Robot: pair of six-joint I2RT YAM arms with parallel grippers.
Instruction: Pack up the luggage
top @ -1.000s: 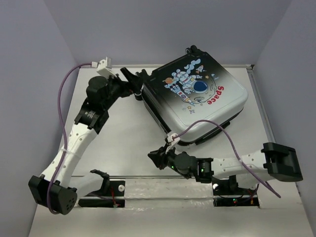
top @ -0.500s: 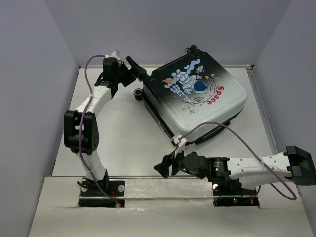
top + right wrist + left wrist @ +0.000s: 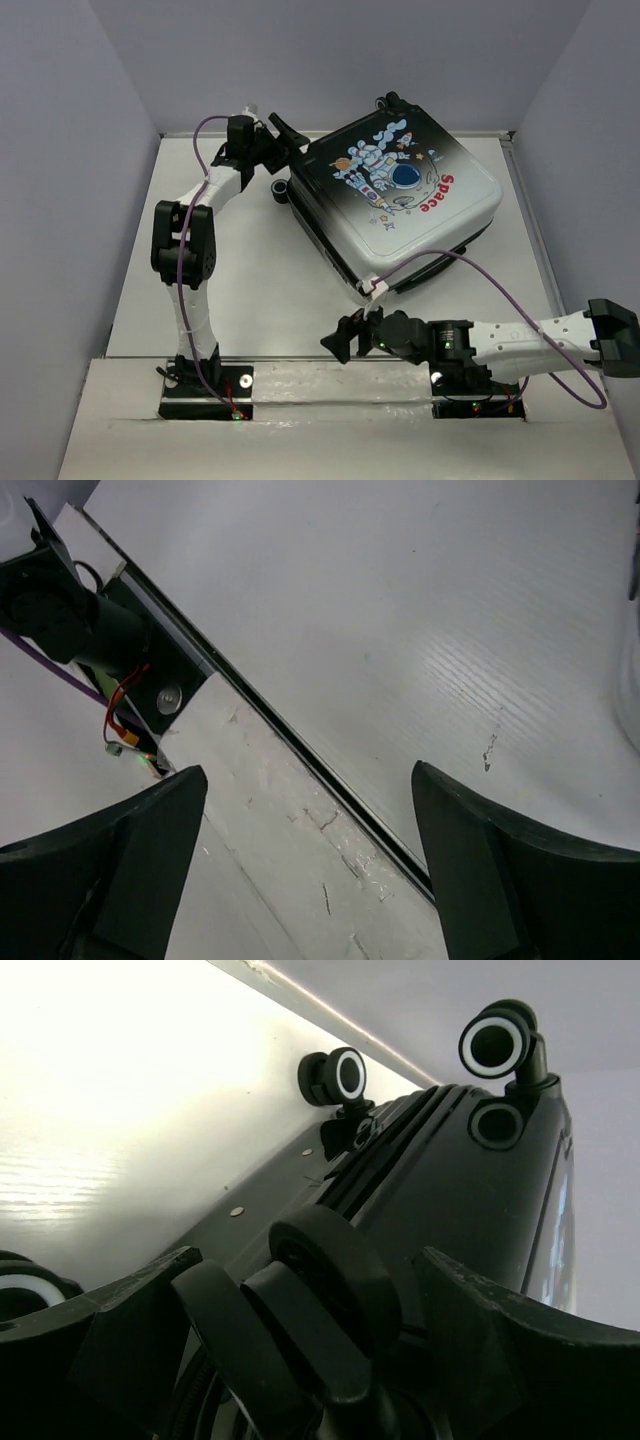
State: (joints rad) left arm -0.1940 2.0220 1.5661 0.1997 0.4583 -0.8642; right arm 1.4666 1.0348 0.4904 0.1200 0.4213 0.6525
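Left elbow risen upright | left tool (image 3: 288, 138) wide astride wheel (image 3: 335, 1260) of luggage (image 3: 400, 190) | right tool (image 3: 338, 335) opened wide, low

Left arm (image 3: 183, 255), right arm (image 3: 510, 340): white, black-jointed, purple-cabled.

a robotics lab test cell: plain pale walls (image 3: 70, 150) box in a white tabletop (image 3: 260, 280); left arm (image 3: 185, 250) and right arm (image 3: 500, 345) bolted to a taped front rail (image 3: 330, 380), purple cables (image 3: 500, 290) trailing.

Red "Space" is printed on the luggage (image 3: 395, 205) lid, beside the astronaut drawing, on the side far from the left gripper (image 3: 290, 140). No other text is legible.
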